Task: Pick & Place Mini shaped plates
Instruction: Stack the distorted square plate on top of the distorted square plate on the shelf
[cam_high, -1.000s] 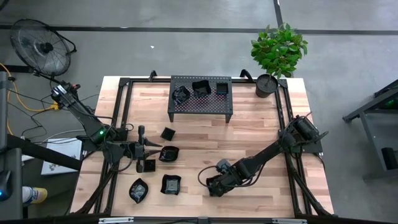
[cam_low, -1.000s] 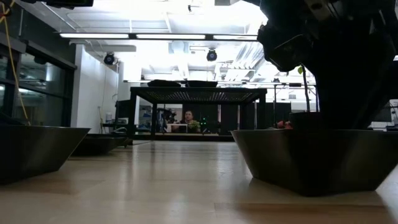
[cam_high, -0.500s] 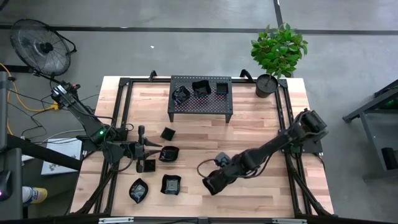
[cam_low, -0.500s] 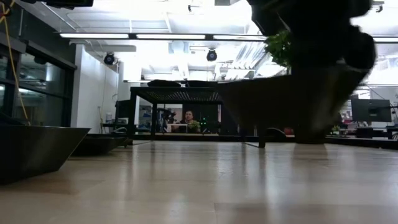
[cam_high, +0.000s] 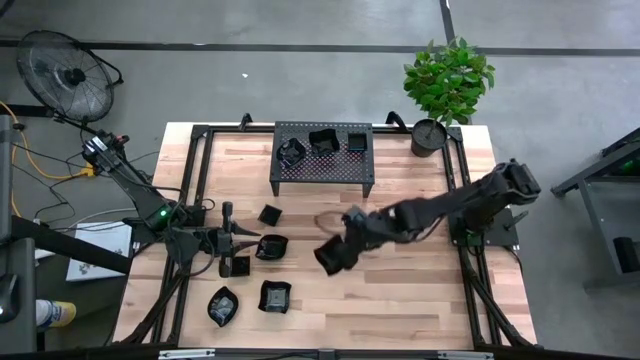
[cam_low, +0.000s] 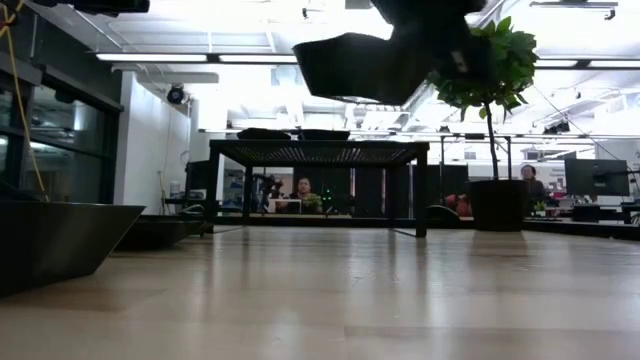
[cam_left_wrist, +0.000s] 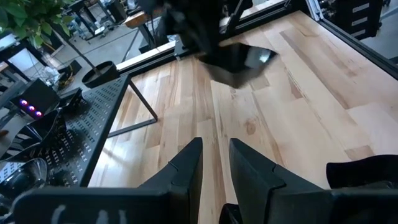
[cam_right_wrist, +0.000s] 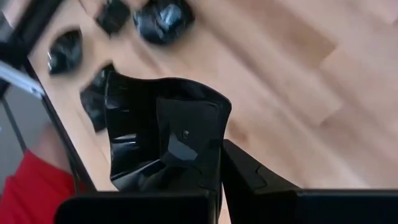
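My right gripper (cam_high: 342, 248) hangs over the middle of the table, shut on a glossy black mini plate (cam_high: 330, 258) with a wavy rim; in the low view this plate (cam_low: 358, 66) floats high above the wood. Other mini plates (cam_high: 272, 246) (cam_high: 275, 296) (cam_high: 223, 305) rest on their bases at the near left. Three more plates (cam_high: 322, 142) sit on top of the black perforated rack (cam_high: 322, 172). My left gripper (cam_left_wrist: 215, 168) waits high at the left above the loose plates, slightly open, with only bare wood between its fingers. My right gripper pinches the plate's rim (cam_right_wrist: 200, 144) at one side between its two fingers (cam_right_wrist: 249, 177). The fingers slant down from the table's right. The plate is lifted clear of the table and tilted, its hollow side (cam_right_wrist: 155, 134) facing the wrist camera.
A potted plant (cam_high: 447, 85) stands at the far right corner. Black frame bars (cam_high: 192, 190) run along both table sides. A fan (cam_high: 62, 75) stands off the table's far left. Bare wood (cam_high: 400, 300) lies in the near right part.
My right gripper has risen and swung from the near middle toward the table's far edge, carrying the plate. The plate, which stood on the wood a second ago, now hangs lifted clear and tilted.
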